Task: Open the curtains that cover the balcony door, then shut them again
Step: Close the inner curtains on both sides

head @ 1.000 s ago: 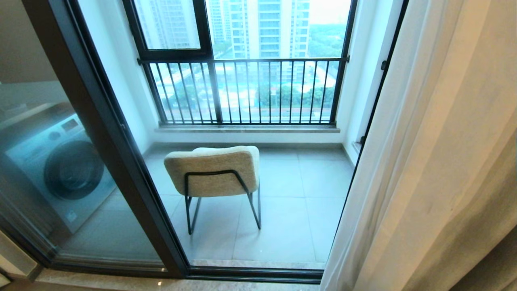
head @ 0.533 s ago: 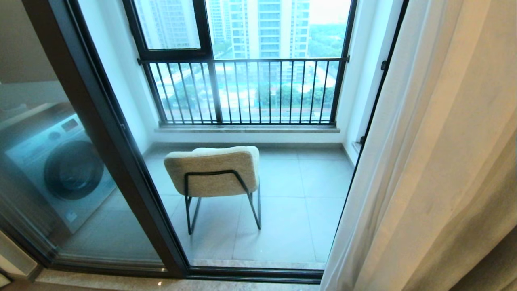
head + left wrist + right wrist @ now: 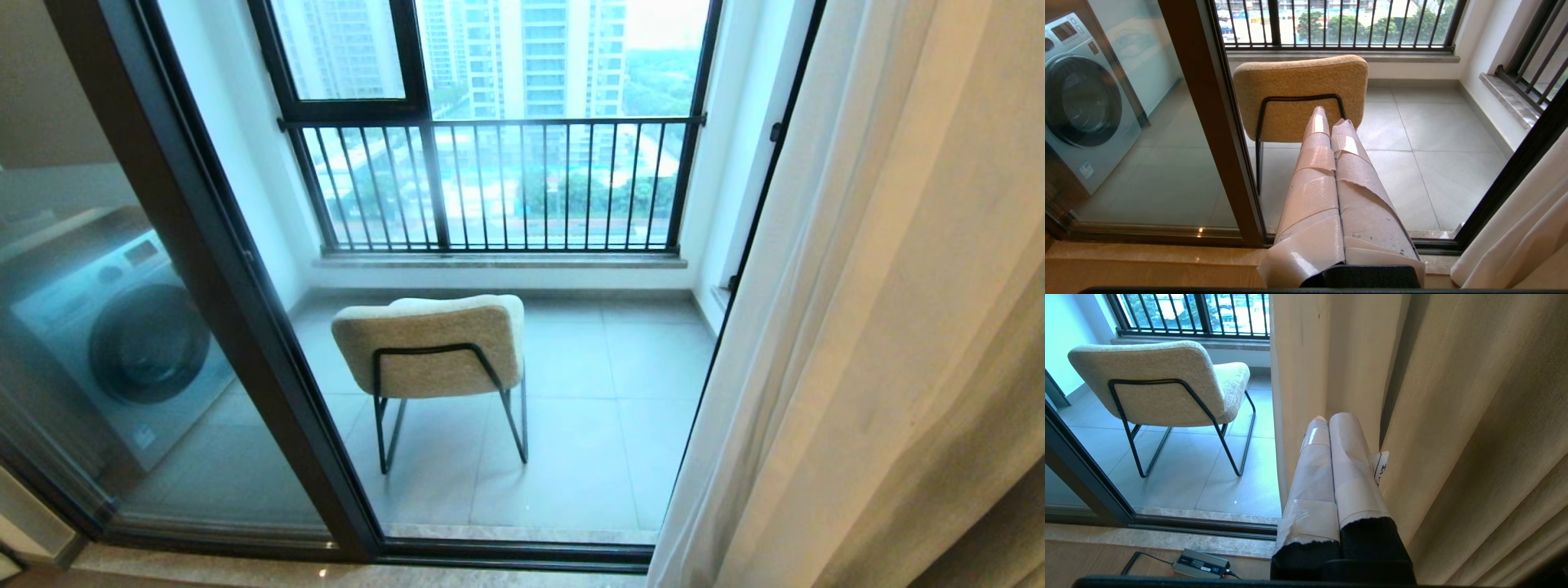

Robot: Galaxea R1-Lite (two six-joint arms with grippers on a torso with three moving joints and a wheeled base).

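Observation:
The curtains [image 3: 882,327] hang bunched at the right of the head view: thick beige drapes with a thin white sheer [image 3: 759,367] at their inner edge. The balcony door [image 3: 245,269], dark-framed, stands uncovered, and the balcony shows through it. Neither gripper is in the head view. In the left wrist view, my left gripper [image 3: 1332,118] is shut and empty, pointing at the doorway, with the curtains [image 3: 1515,228] off to its side. My right gripper [image 3: 1329,417] is shut too, holding nothing. Its taped tips are close in front of the beige folds [image 3: 1453,396].
A beige chair [image 3: 433,343] on black metal legs stands on the balcony tiles. A washing machine [image 3: 122,327] sits behind the left glass pane. The barred window [image 3: 490,180] is at the back. A grey power adapter [image 3: 1200,563] with its cable lies on the floor by the door track.

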